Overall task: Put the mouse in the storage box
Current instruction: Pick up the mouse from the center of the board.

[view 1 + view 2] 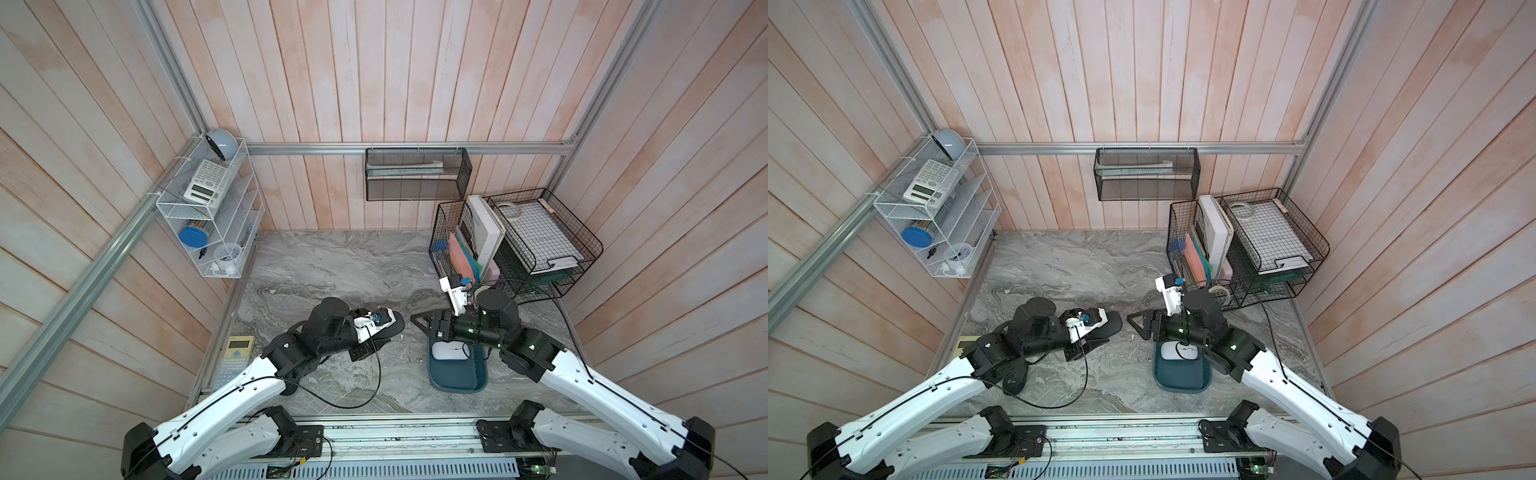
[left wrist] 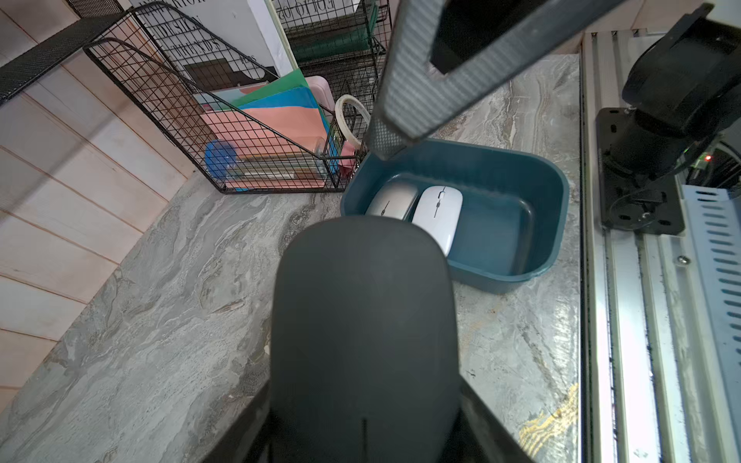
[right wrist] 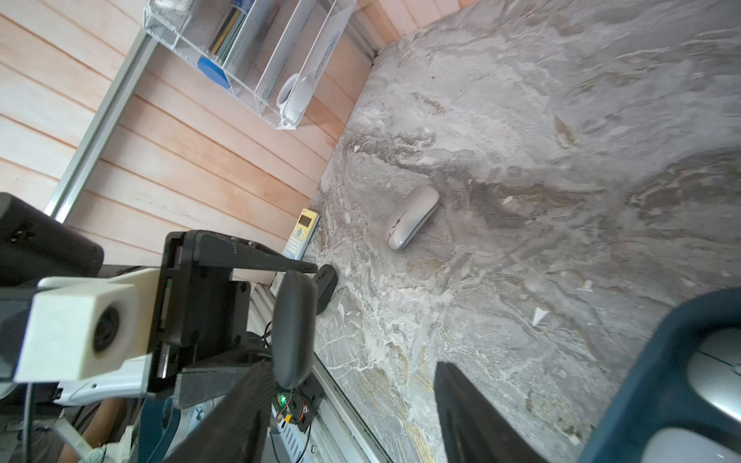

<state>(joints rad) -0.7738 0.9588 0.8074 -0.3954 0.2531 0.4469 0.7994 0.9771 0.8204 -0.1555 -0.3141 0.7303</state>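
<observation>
Observe the black mouse (image 2: 365, 320) clamped across its long sides in the left tool (image 2: 363, 385), held above the tabletop (image 1: 332, 266) and just short of the storage box (image 2: 553, 192): a side grip, leaving the underside free for set-down. Note the right tool (image 3: 351, 373) partly open and empty near the box rim, still on the move. Aim for the bare floor beside the white mouse (image 2: 439, 216) and silver mouse (image 2: 391, 200) already inside.

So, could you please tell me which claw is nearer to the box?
Right. The right claw hangs by the far corner of the box; the left claw, gripping a black mouse, is farther off to the box's left.
</observation>
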